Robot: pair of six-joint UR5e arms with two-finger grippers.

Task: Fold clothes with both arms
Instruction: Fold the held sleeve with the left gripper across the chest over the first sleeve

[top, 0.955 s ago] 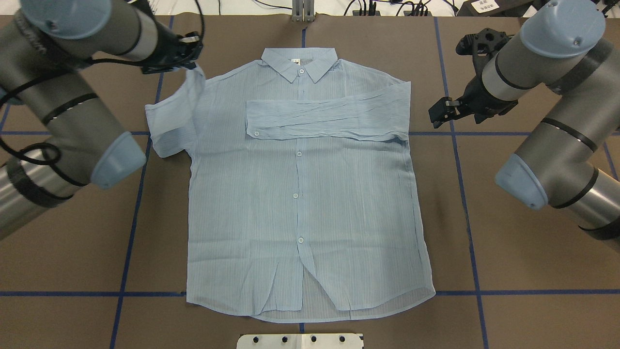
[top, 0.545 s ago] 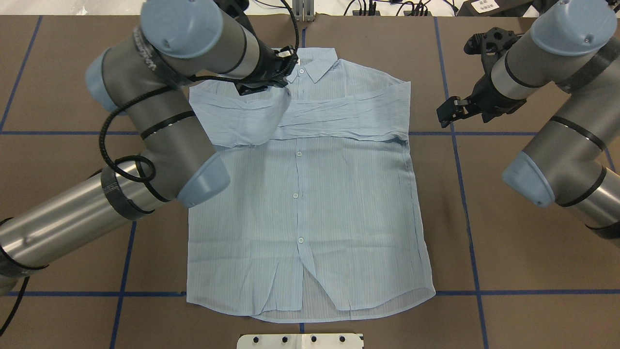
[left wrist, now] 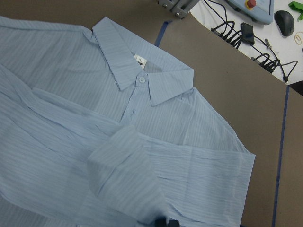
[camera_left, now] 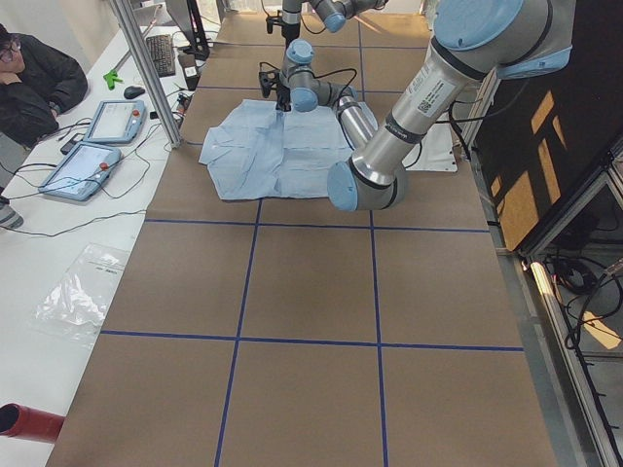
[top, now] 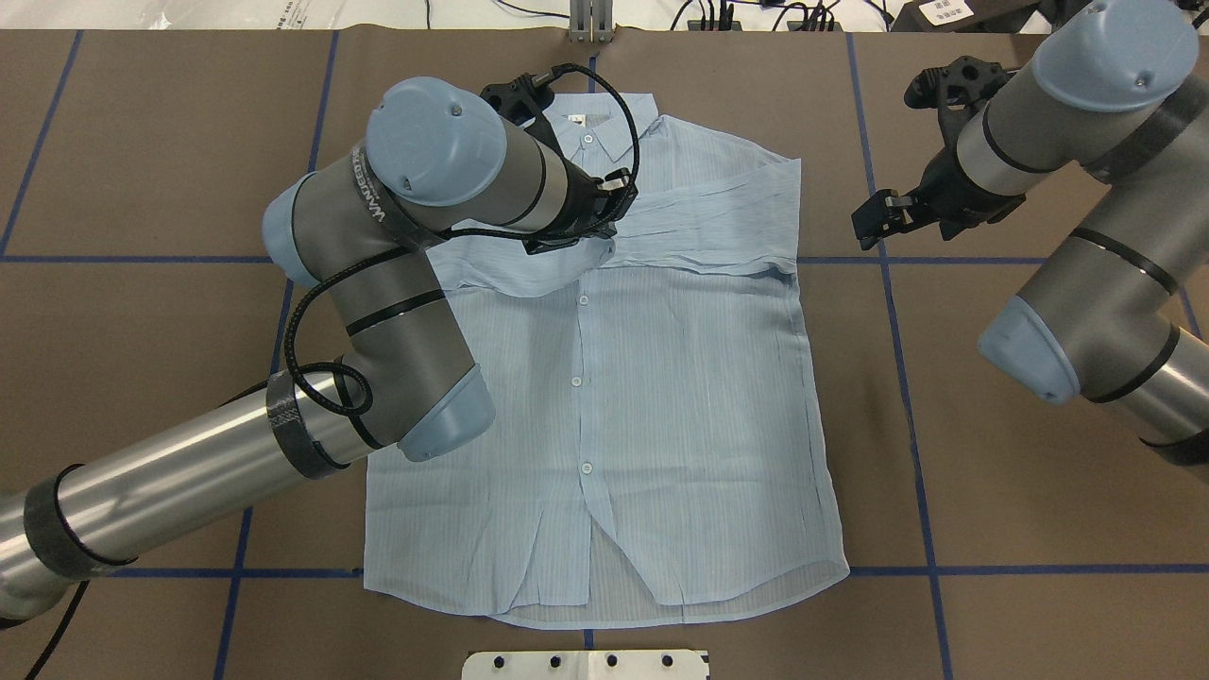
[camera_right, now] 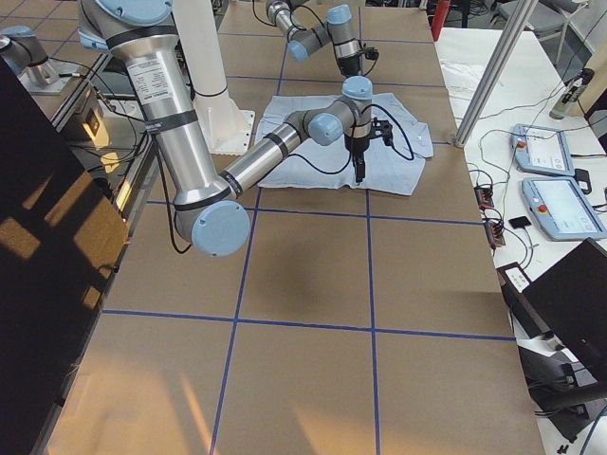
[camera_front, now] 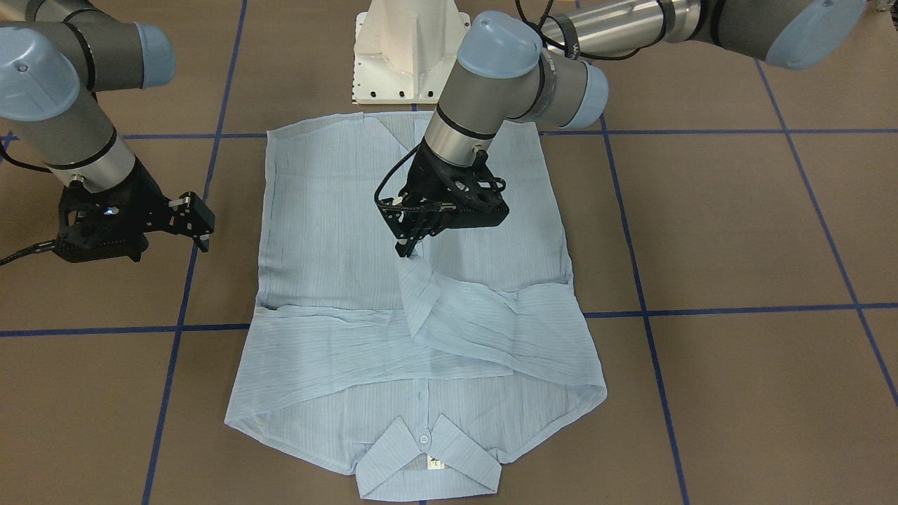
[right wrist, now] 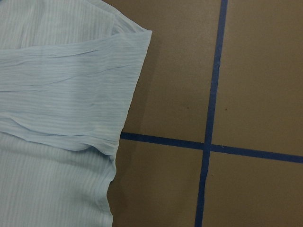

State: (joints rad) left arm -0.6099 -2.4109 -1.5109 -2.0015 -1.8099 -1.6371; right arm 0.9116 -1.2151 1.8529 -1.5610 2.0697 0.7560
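Shirt (camera_front: 330, 210) action, centre of the front-facing view: the left gripper (camera_front: 409, 247) has its fingers nipped together on the cuff of one sleeve (camera_front: 484, 308), raised so the thin cloth trails rather than drags. Under it the other sleeve (camera_front: 316, 344) lies across the chest, so this one looks bound to cross on top. Around that, the body lies flat mid-frame on the table (camera_front: 736, 231), collar (camera_front: 428, 459) at the bottom edge. Far left, the right gripper (camera_front: 198, 221) hangs spread and empty beside the shirt, out of the way.

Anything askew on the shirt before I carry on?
Only the hem of the shirt: below the last button the front panels gape, one creased. Otherwise it lies flat, the left gripper holding a sleeve over the chest.
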